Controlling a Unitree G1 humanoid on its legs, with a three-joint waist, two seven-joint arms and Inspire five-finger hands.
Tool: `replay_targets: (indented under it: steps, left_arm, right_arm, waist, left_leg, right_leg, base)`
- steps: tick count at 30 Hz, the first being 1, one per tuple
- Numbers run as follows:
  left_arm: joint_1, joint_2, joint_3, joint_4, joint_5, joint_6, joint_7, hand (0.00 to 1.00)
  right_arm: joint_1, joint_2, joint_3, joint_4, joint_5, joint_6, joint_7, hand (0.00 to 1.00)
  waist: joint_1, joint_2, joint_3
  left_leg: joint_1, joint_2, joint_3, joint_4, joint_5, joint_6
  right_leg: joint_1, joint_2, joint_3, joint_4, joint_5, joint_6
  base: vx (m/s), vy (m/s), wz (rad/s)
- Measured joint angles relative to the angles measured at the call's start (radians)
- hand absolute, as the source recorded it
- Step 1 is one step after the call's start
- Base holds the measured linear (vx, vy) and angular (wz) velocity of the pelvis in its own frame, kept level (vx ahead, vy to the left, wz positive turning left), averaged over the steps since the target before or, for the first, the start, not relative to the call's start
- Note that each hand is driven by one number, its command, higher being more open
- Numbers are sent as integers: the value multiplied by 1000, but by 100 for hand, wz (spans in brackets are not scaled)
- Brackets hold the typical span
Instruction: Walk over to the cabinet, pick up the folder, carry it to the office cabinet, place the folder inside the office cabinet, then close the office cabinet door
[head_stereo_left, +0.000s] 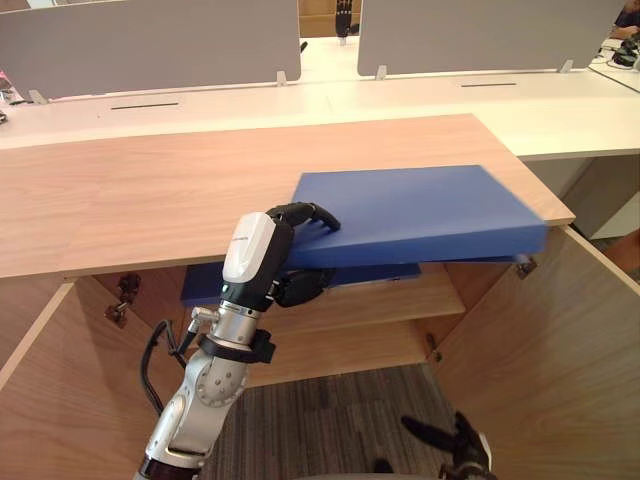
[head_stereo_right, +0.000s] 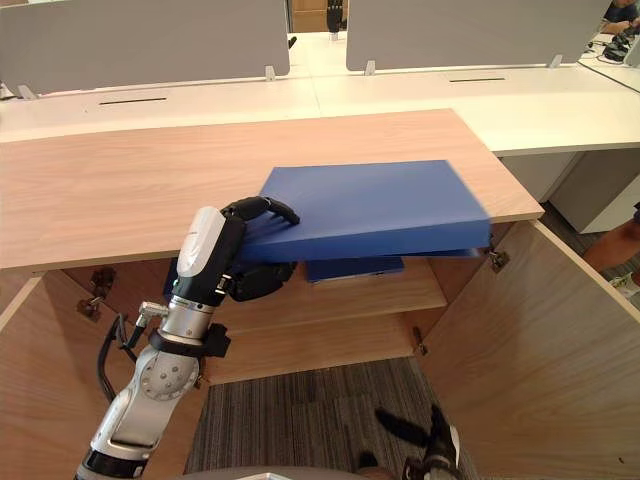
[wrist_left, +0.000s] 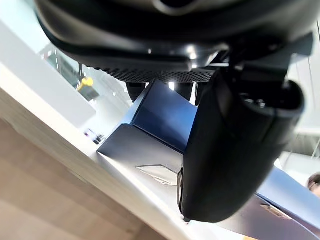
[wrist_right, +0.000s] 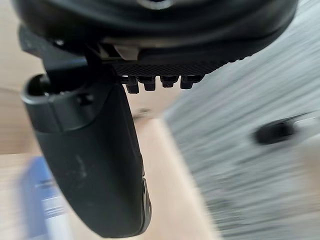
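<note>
Gripping the blue folder (head_stereo_left: 420, 215) at its left edge: left hand (head_stereo_left: 262, 262) clamped on it, fingers on top, thumb underneath. The folder extends flat to that hand's right, overlapping the front edge of the wooden cabinet top (head_stereo_left: 150, 190); a second blue item (head_stereo_left: 205, 285) lies on the shelf (head_stereo_left: 440, 295) just below the hand. Right hand (head_stereo_left: 450, 445) hangs low over the carpet (head_stereo_left: 330, 410), fingers loose, holding nothing.
</note>
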Motion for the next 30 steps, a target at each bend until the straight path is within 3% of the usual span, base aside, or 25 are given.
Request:
replay_targets:
  steps: [3,9,13,19,24,30]
  left_arm:
    - [74,-38,7,-49,-88,-19,-17,0]
    - [193,-108,52,-132,-399,-28,-45,0]
    - [232,-110,75,-159,-607,-21,-103,0]
    - [243,-110,78,-165,-886,7,-169,0]
    - [239,-98,75,-163,-976,13,-214,0]
    - [225,-25,63,-157,-1054,21,-264,0]
  right_arm:
    - [36,34,0,-223,37,-11,-17,100]
    - [104,53,38,-728,86,-97,-3,100]
    - [95,30,43,-945,105,-131,25,100]
    - [-1,-52,101,-1053,174,-179,71,100]
    - [-104,-165,192,-1054,226,-195,128,100]
    - [-218,-299,269,-971,279,-197,190,100]
  waist:
    - [2,0,2]
    - [11,-2,47]
    - [22,-2,51]
    - [25,-2,51]
    - [37,-2,51]
    - [50,-3,50]
  left_leg:
    - [-4,1,0,1,-1,0]
    - [-10,7,0,15,-6,-2]
    - [-16,10,-5,20,-6,-2]
    - [-17,17,-17,24,-6,-2]
    - [-23,18,-25,33,-6,-2]
    - [-29,20,-30,41,-6,-2]
  right_leg:
    - [-3,2,1,0,0,0]
    - [-4,7,3,2,0,0]
    - [-6,9,-2,2,0,0]
    - [-5,8,-6,17,0,1]
    - [-8,7,-8,26,0,1]
    - [-10,7,-11,31,0,1]
  base:
    - [-29,-41,0]
    - [-48,-49,0]
    - [-42,-58,4]
    - [-49,-42,5]
    - [-66,-44,5]
    - [-55,-46,2]
